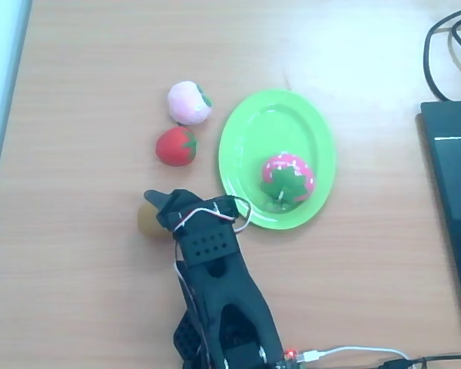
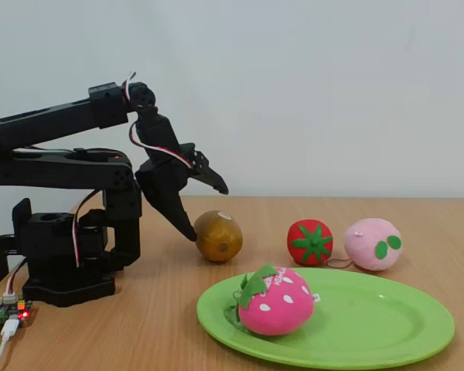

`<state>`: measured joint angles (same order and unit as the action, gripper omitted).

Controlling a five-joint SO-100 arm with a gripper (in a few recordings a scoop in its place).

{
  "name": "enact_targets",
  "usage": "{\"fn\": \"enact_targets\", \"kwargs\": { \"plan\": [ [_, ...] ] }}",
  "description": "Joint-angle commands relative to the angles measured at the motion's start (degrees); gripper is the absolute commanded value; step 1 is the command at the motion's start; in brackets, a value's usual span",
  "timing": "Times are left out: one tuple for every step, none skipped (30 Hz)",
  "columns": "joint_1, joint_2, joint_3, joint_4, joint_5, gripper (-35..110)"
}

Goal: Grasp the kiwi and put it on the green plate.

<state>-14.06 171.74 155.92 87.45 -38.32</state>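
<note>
The kiwi [image 2: 219,236] was not yet grasped, lying on the table [image 2: 417,224] directly beneath the spread-open end effector [image 2: 209,209], with the green plate [image 2: 387,328] just beside, awaiting delivery.

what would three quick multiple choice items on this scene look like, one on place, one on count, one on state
1. What lies on the green plate?
A. the kiwi
B. a pink strawberry toy
C. the red fruit

2. How many toy fruits are in view, counting all?
A. two
B. three
C. four

3. How does the gripper stand?
A. open, beside the kiwi
B. shut on the kiwi, lifted
C. shut on the plate rim

Key: 1 B, the strawberry toy sits on the plate. 2 C, the kiwi, red fruit, pale pink fruit and strawberry. 3 A, the fingers are spread and the kiwi rests on the table.
</note>
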Motion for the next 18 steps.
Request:
{"fn": "enact_targets", "kwargs": {
  "plan": [
    [0.4,0.3,1.7,0.5,-0.9,54],
    [1.0,0.1,2.2,-0.1,-1.3,54],
    [1.2,-0.1,2.9,-0.6,-1.6,54],
    [1.6,-0.1,3.5,-1.1,-1.6,54],
    [1.8,-0.1,4.0,-1.7,-1.6,54],
    [1.8,-0.1,4.4,-2.0,-1.6,54],
    [1.7,-0.2,4.7,-2.5,-1.6,54],
    [1.5,-0.2,5.3,-3.0,-1.6,54],
    [1.4,-0.2,5.8,-3.5,-1.6,54],
    [1.2,-0.4,6.2,-4.1,-1.7,54],
    [1.1,-0.4,6.6,-4.7,-1.8,54],
    [1.1,-0.6,6.9,-5.2,-1.9,54],
    [1.0,-0.8,7.3,-5.6,-2.3,54],
    [1.0,-1.0,7.7,-6.1,-2.7,54],
    [1.0,-1.2,8.2,-6.8,-3.0,54],
    [1.0,-1.5,8.6,-7.4,-3.3,54],
    [1.0,-1.8,9.0,-7.9,-3.6,54],
    [0.9,-2.3,9.3,-8.4,-3.9,54]
  ]
}}
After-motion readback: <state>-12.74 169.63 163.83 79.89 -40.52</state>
